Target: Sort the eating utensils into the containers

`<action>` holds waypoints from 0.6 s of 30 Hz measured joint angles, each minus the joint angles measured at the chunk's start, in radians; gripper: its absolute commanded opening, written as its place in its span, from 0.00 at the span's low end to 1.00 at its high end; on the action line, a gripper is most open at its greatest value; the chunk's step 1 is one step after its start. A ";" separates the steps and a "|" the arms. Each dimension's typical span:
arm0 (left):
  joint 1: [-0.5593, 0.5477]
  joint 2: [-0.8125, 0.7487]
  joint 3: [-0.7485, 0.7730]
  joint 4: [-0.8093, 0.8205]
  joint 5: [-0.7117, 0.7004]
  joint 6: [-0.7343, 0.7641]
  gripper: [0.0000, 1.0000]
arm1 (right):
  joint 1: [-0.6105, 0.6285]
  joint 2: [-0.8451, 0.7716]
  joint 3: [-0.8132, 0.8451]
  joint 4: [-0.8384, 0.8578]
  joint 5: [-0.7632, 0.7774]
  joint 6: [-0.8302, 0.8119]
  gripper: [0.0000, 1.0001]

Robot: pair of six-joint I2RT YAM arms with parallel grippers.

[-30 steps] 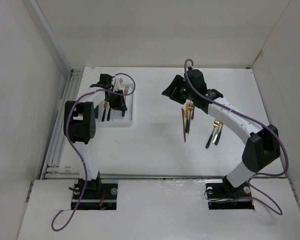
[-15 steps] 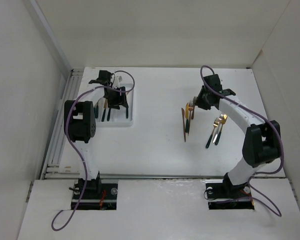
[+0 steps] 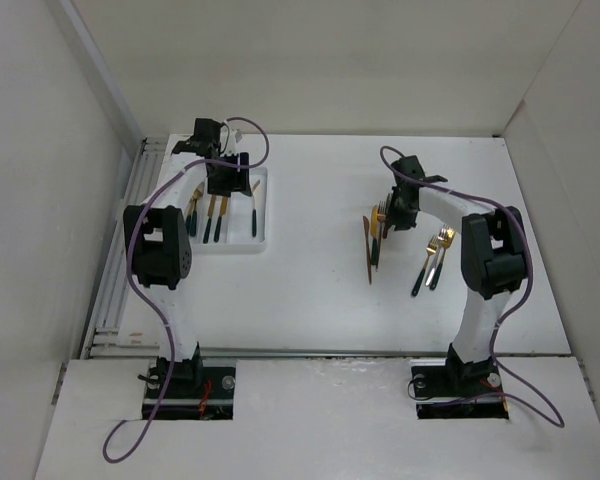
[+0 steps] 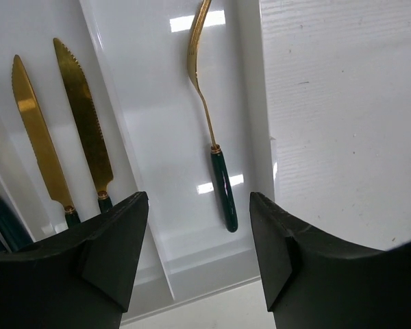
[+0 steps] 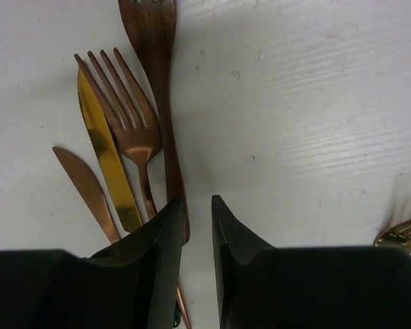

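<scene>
The left end effector [image 4: 198,253] hangs over the far part of the white tray [image 4: 157,171], its two black fingers spread wide with nothing between them. Below the gap a fork [image 4: 222,188] lies flat in the outer compartment. Its long axis follows the compartment's length, with the curved gold head at the far end and the glossy dark green handle towards the fingers. In the next compartment a serrated knife [image 4: 82,116] and a second knife [image 4: 35,137] lie parallel, gold blades pointing away, handles near. The tray is smooth, shiny plastic with thin raised dividers.

The right end effector [image 5: 196,212] sits low over a loose cluster on the matte white worktop [image 3: 320,290], its fingers drawn close so that only a narrow slit is left. A thin metal stem shows low in that slit, but I cannot tell whether it is pinched. Ahead of the fingers lie a copper-toned fork [image 5: 133,127] with its tines pointing away, a longer copper piece [image 5: 166,103] just beside it, a bright gold blade [image 5: 106,151] and a duller blade [image 5: 85,181], all roughly aligned. To the right three forks [image 3: 435,262] lie apart from the cluster, heads towards the far side.
</scene>
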 measured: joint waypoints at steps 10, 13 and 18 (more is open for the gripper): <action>-0.004 -0.034 0.000 -0.008 -0.007 0.006 0.58 | 0.000 0.039 0.041 -0.013 0.022 -0.029 0.26; -0.004 -0.034 0.000 -0.008 -0.007 0.006 0.58 | 0.000 0.023 0.030 -0.010 0.030 -0.029 0.26; -0.004 -0.034 0.000 -0.008 -0.006 0.006 0.58 | 0.000 0.003 0.031 -0.008 0.029 -0.034 0.31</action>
